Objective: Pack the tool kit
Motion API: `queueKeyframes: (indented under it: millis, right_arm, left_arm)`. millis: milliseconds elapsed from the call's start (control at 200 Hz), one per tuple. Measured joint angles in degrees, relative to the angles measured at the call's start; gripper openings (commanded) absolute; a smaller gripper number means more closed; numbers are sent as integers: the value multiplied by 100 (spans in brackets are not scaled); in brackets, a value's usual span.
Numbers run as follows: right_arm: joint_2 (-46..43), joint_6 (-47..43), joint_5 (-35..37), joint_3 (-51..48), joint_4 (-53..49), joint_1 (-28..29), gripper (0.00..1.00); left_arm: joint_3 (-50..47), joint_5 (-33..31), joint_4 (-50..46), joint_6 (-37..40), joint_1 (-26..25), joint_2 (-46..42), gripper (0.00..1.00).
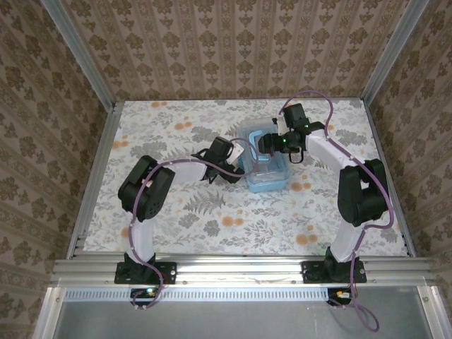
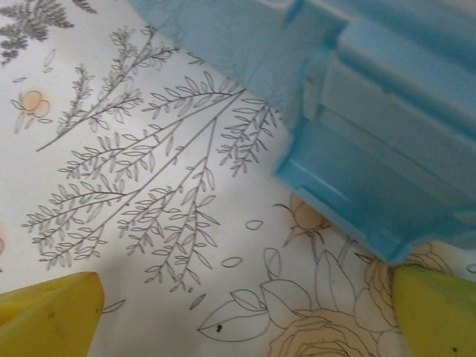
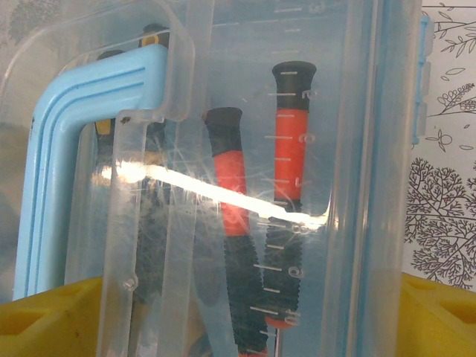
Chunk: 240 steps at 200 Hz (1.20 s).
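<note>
translucent light-blue plastic is most of what you get close up. the case [image 1: 267,169] lies shut on the flowered table cover [image 1: 212,219], right of the middle. through the right wrist camera its lid is scratched and streaked with glare. you can make out two red-black screwdrivers [image 3: 234,223] side by side inside, their shafts cut off at the bottom edge. the darker blue handle [image 3: 52,186] bends down the left. the dark thing with a yellow mark behind that handle is too blurred to name.

the right gripper [image 3: 238,327] hangs over the case with its yellow pads [image 3: 439,320] wide, one on each side; you cannot tell whether they touch the plastic. the left gripper [image 2: 242,320] sits low over the cover, just beside the case's left side. its fingers [image 2: 44,316] are spread fully and hold nothing, and one corner of the case crosses its view. from above, both sets of fingers are mostly hidden under the wrists.

the cover is white with grey leaves and orange blooms. brown patterned walls [image 1: 212,49] and aluminium rails [image 1: 240,268] close the table in.
</note>
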Motion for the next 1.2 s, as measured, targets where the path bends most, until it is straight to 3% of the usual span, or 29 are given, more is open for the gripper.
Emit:
queueKeyframes:
  millis: [810, 1005, 1200]
  right_arm:
    - [7, 83, 26, 9, 17, 7, 88]
    - [9, 79, 4, 9, 15, 37, 88]
    - [9, 79, 4, 9, 15, 39, 88]
  left_arm:
    - [129, -977, -323, -153, -114, -39, 100]
    - [129, -1517, -400, -153, 66, -76, 100]
    - [101, -1596, -413, -155, 96, -210, 100]
